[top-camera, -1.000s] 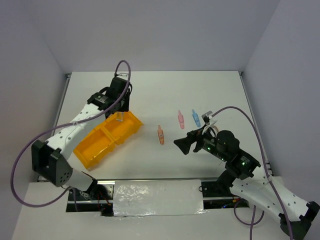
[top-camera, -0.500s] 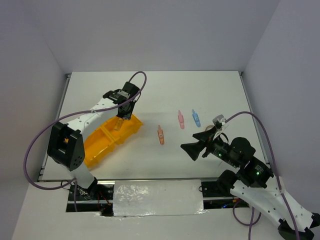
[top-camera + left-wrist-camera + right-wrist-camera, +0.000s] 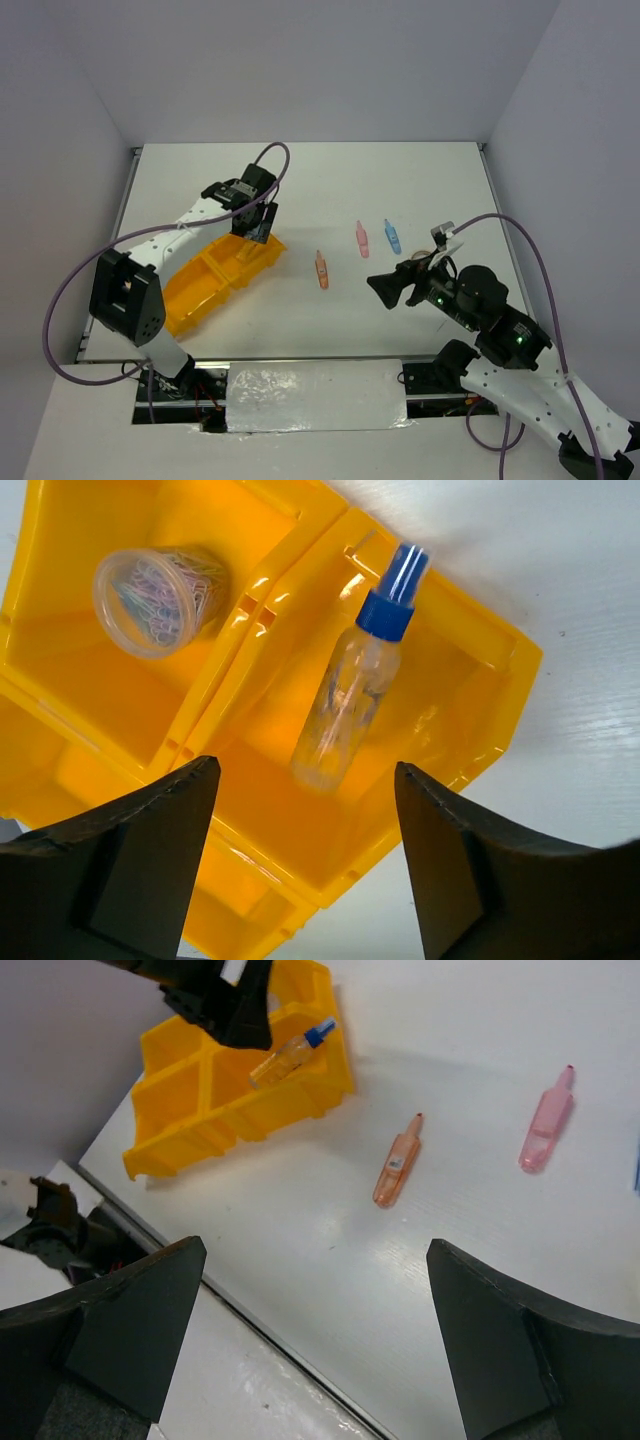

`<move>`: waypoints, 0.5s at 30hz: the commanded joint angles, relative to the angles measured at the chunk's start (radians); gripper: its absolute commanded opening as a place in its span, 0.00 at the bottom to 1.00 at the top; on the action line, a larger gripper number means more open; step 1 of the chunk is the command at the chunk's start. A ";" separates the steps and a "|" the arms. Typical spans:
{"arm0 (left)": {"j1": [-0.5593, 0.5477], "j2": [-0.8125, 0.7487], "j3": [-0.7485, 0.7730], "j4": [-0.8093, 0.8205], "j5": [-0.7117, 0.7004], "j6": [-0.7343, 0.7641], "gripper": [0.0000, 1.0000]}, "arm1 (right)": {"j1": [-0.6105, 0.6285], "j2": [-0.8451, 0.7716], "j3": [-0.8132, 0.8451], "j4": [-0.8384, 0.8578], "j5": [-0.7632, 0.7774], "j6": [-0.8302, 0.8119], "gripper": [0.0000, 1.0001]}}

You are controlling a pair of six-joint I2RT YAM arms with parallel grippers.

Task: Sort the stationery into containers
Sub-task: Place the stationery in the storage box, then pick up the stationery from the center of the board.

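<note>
The left gripper point(image 3: 302, 772) has jaws apart and empty. The clear tube point(image 3: 345, 700) lies free in the tray point(image 3: 480, 630) compartment directly below it, so placement is judged complete. The right gripper point(image 3: 315, 1248) has jaws wide and empty. Next move: close on the roll of tape beside it.

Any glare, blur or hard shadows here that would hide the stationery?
Left wrist: bright glare streaks on the walls of the yellow tray, spray bottle sharp, left gripper dark and soft-edged. Right wrist: right gripper out of focus, orange pen and pink pen crisp. Top external: even light, faint shadows, nothing washed out.
</note>
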 commanded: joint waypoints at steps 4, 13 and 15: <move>0.000 -0.107 0.036 -0.033 -0.024 -0.014 0.99 | -0.002 0.134 0.090 -0.150 0.289 0.161 1.00; 0.000 -0.562 -0.184 0.147 0.091 -0.086 0.99 | -0.447 0.312 0.039 -0.178 0.469 0.301 1.00; 0.001 -0.695 -0.296 0.207 0.115 -0.087 0.99 | -0.527 0.325 0.005 -0.127 0.400 0.293 1.00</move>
